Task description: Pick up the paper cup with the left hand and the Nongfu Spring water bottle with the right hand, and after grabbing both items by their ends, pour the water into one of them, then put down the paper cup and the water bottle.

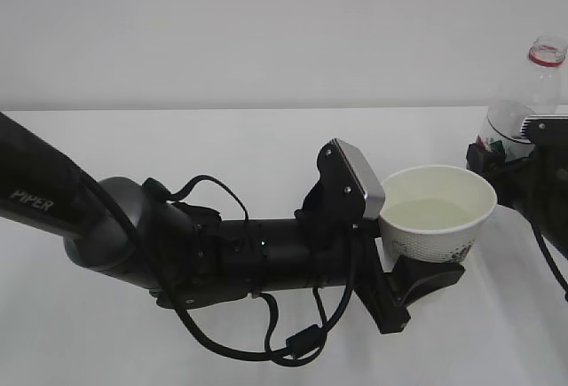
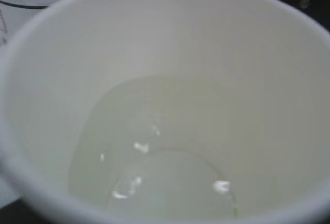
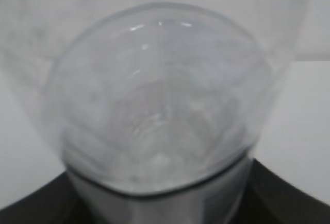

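Note:
The white paper cup (image 1: 439,226) stands upright right of centre, and my left gripper (image 1: 424,268) is shut on its lower part. The thick black arm marked "PIPER" reaches in from the left. Pale water (image 1: 435,213) fills the bottom of the cup. In the left wrist view the cup's inside (image 2: 216,54) fills the frame, with the water (image 2: 154,157) in it. The Nongfu Spring water bottle (image 1: 524,106) is upright at the far right, red neck ring on top, my right gripper (image 1: 519,162) shut round its lower body. In the right wrist view the clear bottle (image 3: 160,105) fills the frame.
A white table (image 1: 222,146) runs back to a plain pale wall. The left arm's cables (image 1: 266,342) loop low over the table's front. The grey camera box (image 1: 359,177) on the left wrist sits just left of the cup's rim.

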Motion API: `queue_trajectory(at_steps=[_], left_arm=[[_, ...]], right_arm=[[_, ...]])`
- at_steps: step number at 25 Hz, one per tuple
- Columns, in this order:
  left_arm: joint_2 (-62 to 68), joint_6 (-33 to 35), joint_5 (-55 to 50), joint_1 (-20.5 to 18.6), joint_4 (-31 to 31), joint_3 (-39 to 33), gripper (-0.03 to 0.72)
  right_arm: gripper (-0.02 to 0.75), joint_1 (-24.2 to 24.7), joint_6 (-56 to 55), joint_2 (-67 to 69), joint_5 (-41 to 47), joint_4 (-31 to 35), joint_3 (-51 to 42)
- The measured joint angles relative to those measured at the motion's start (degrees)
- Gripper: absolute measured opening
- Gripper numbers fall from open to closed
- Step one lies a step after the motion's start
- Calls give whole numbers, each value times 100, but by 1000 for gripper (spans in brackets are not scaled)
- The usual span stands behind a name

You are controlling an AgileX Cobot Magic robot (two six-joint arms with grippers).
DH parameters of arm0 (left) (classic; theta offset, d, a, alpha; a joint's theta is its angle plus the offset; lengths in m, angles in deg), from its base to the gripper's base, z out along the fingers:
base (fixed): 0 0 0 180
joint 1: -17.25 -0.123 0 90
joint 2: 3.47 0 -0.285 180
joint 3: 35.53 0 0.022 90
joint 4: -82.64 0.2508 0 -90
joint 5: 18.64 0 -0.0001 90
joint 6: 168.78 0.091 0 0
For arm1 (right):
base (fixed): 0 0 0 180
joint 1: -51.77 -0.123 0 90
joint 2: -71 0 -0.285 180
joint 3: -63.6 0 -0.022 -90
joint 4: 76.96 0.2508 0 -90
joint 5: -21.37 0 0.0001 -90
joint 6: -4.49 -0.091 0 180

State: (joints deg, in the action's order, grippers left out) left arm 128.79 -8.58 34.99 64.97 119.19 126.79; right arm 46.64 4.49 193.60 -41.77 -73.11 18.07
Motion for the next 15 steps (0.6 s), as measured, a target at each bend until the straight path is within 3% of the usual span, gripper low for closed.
queue_trajectory(at_steps=[15], left_arm=[[0, 10, 0, 0, 0, 0, 510]], right_arm=[[430, 0, 0, 0, 116, 0, 4]])
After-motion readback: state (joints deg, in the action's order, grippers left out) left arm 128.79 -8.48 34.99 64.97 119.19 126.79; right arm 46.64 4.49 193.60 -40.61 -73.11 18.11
